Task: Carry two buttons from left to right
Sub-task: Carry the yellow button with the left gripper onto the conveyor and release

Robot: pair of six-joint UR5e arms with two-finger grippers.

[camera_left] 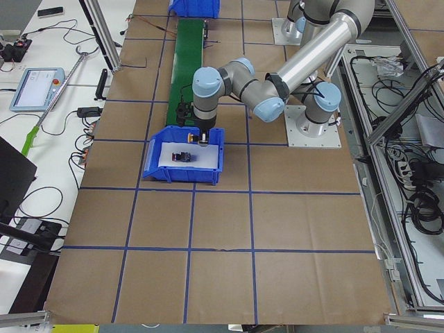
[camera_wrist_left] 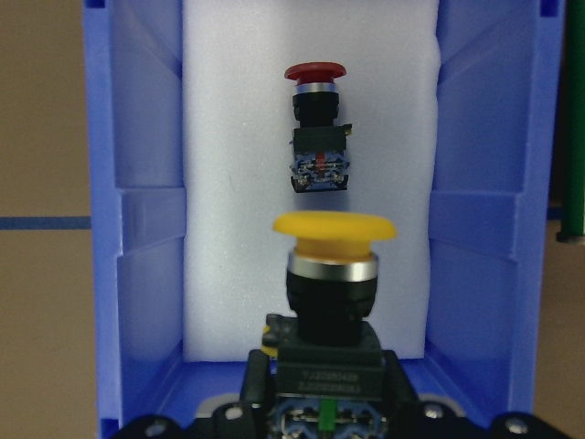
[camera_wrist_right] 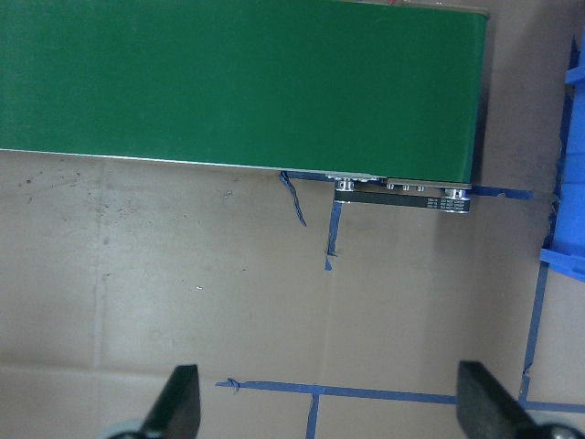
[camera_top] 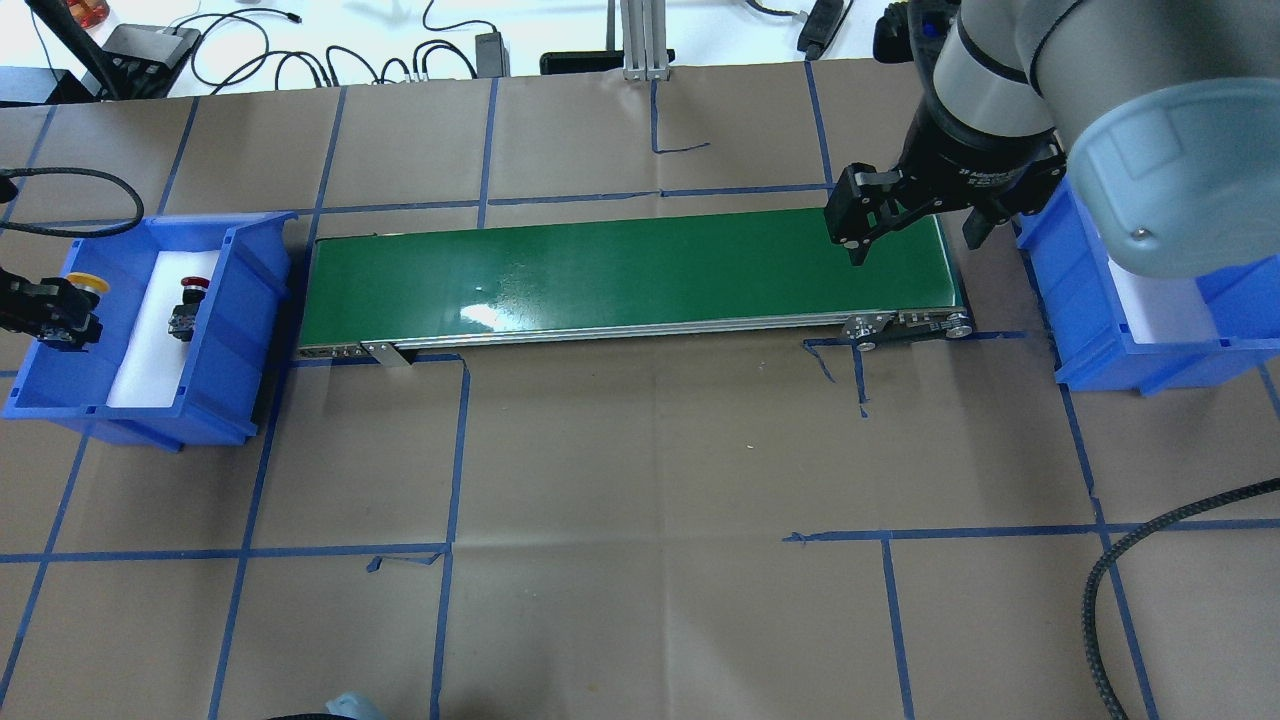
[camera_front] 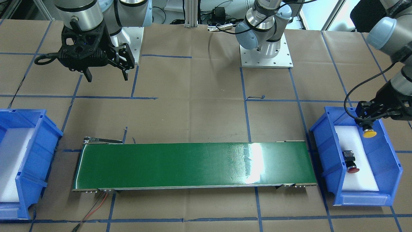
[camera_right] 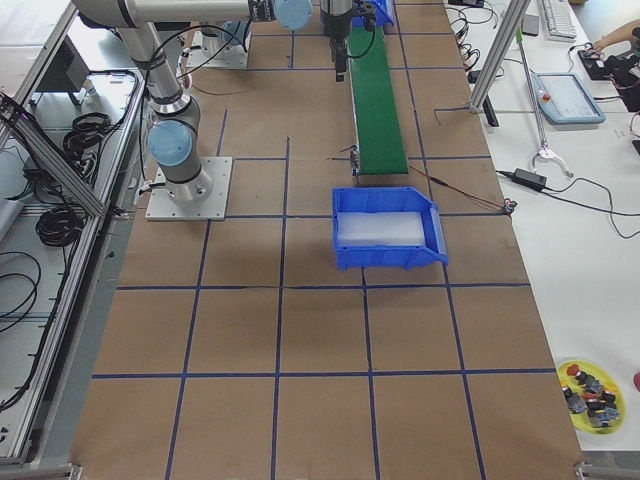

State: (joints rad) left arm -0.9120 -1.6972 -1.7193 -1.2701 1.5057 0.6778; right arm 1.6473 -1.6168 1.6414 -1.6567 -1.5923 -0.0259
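My left gripper (camera_front: pixel 367 124) is shut on the yellow-capped button (camera_front: pixel 369 133), gripping its black rear block. It holds the button over the robot-side end of the left blue bin (camera_front: pixel 322 151). In the left wrist view the yellow button (camera_wrist_left: pixel 334 265) sticks out ahead of the gripper, cap away from the camera. The red-capped button (camera_front: pixel 351 161) lies on its side on the bin's white foam, and shows in the left wrist view (camera_wrist_left: pixel 315 128) and overhead (camera_top: pixel 187 305). My right gripper (camera_top: pixel 915 240) is open and empty, above the table by the belt's right end.
A green conveyor belt (camera_top: pixel 620 265) runs between the left bin (camera_top: pixel 250 300) and the right blue bin (camera_top: pixel 1080 300), which has white foam inside. A thick black cable (camera_top: pixel 1150 560) loops over the near right of the table. Blue tape lines grid the brown paper.
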